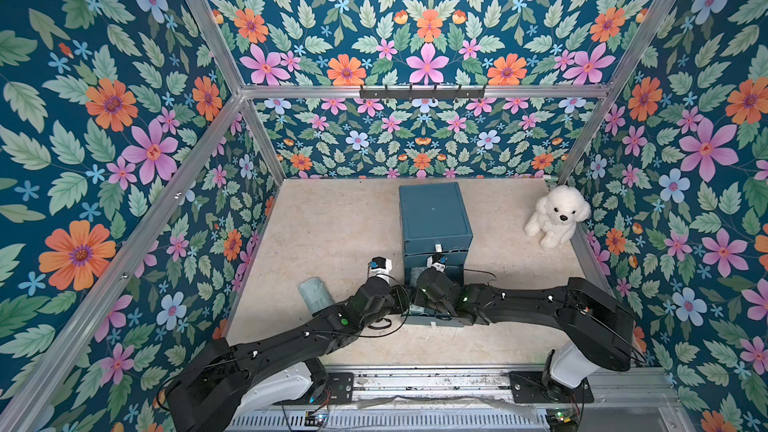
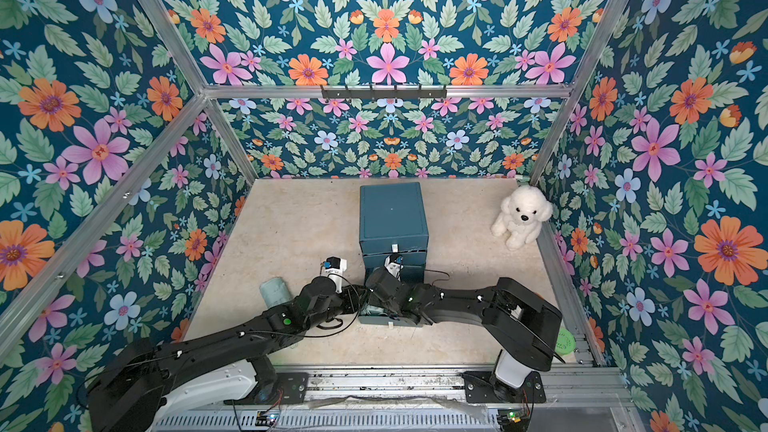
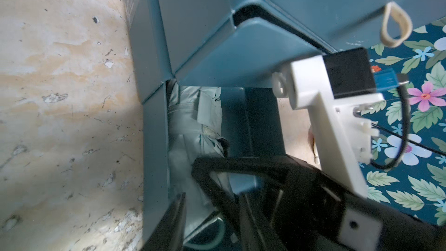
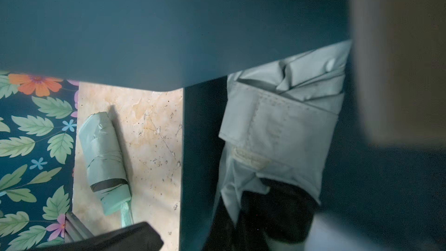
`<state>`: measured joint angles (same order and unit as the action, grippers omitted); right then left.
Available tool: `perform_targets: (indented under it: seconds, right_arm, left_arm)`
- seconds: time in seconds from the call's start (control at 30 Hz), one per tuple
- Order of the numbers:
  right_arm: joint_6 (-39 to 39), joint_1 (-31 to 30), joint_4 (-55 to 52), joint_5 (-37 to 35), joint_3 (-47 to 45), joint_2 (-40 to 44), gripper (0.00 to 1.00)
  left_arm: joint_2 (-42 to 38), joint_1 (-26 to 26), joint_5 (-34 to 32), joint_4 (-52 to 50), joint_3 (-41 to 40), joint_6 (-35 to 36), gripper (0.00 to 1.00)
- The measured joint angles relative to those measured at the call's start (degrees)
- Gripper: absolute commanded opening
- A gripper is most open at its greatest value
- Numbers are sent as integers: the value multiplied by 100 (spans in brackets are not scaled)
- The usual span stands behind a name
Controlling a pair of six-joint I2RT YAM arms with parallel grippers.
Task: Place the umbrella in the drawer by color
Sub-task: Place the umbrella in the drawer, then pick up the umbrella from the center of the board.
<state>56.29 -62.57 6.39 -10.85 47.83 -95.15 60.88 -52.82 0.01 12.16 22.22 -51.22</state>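
Umbrella (image 4: 277, 129) inside open drawer (image 3: 154, 153), against side wall.

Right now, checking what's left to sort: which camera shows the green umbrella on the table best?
Right wrist view: the green umbrella lies whole on the table, strap showing. In both top views the left arm hides one end. The left wrist view misses it.

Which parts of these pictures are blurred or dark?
Right wrist view: the beige shape near the lens is out of focus; the mint-green folded umbrella is sharp and casts a shadow. Left wrist view: the open teal drawer is dim inside, the marbled beige tabletop bright. Both top views: sharp, evenly lit.
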Motion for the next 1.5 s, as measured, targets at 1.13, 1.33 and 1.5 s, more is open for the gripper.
perform_targets:
  seconds: [1.13, 1.33, 1.5]
  right_arm:
    - [-116, -664, -1250, -1003, -769, 2883, 46]
    - [-205, -804, -1139, -922, -772, 2870, 45]
    - [-212, -868, -1082, -896, -835, 2852, 45]
  left_arm:
    - [-2240, 2208, -2568, -4734, 413, -1276, 73]
    - [-1762, 2955, -1891, -4629, 332, -977, 79]
    - [-1456, 3449, -1547, -4301, 168, -857, 77]
